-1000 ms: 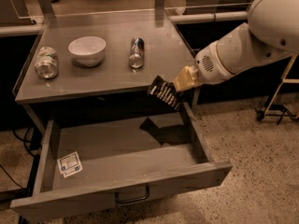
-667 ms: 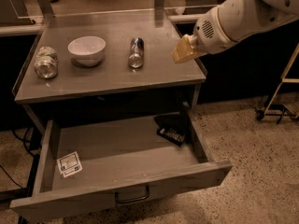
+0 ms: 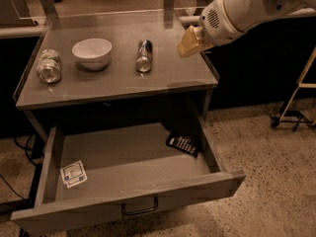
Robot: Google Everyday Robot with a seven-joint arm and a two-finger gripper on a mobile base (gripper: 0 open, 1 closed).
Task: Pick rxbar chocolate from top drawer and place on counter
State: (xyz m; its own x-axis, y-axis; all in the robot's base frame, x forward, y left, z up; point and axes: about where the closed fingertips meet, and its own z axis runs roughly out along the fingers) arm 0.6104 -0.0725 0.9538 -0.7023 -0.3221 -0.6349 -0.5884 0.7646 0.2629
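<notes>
The rxbar chocolate (image 3: 182,143), a black bar with white lettering, lies flat in the top drawer (image 3: 133,204) at its right rear corner. The drawer is pulled fully out, its loop handle (image 3: 140,209) on the front panel. My gripper (image 3: 186,43) hangs on the white arm above the right side of the counter (image 3: 118,80), well above the bar and apart from it. It holds nothing that I can see.
On the counter stand a white bowl (image 3: 92,52), a can lying on its side (image 3: 143,56) and another can lying at the left (image 3: 48,66). A white-and-blue square card (image 3: 73,174) lies at the drawer's front left. A metal stand (image 3: 296,98) is at the right on the floor.
One second ago the gripper held the black bar beside the counter's right front corner. The bar has since dropped into the drawer, and the gripper has risen up over the counter's right side.
</notes>
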